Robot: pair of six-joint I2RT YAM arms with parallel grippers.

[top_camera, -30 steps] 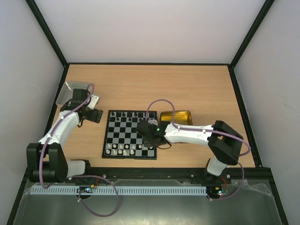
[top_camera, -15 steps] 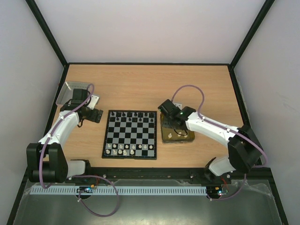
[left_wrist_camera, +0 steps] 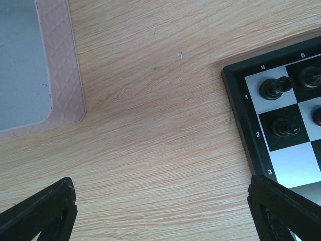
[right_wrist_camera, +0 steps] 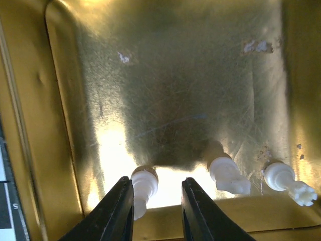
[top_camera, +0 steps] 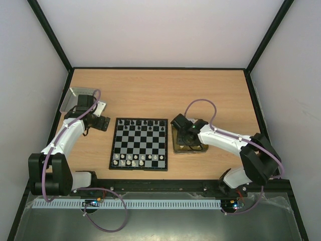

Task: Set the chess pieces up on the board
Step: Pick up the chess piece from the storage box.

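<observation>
The board (top_camera: 139, 143) lies at the table's centre, with black chess pieces (top_camera: 140, 122) along its far row and white chess pieces (top_camera: 135, 159) in its near rows. My right gripper (top_camera: 184, 141) hangs low inside the gold tray (top_camera: 176, 149). In the right wrist view this gripper (right_wrist_camera: 156, 183) is open around a white piece (right_wrist_camera: 144, 187), which lies against the left finger with a gap to the right finger. Two more white pieces (right_wrist_camera: 228, 174) (right_wrist_camera: 288, 182) lie in the tray (right_wrist_camera: 175, 90). My left gripper (top_camera: 100, 121) (left_wrist_camera: 160, 201) stands wide open and empty over bare wood beside the board's corner (left_wrist_camera: 296, 163).
A silver-grey lid (top_camera: 75, 96) (left_wrist_camera: 25, 65) sits at the far left, just beyond my left gripper. Black pieces (left_wrist_camera: 273, 88) (left_wrist_camera: 283, 126) stand on the board corner nearest that gripper. Dark frame rails border the table on all sides.
My right arm has swung from the board's near right corner over to the gold tray. The left arm has stayed still.
</observation>
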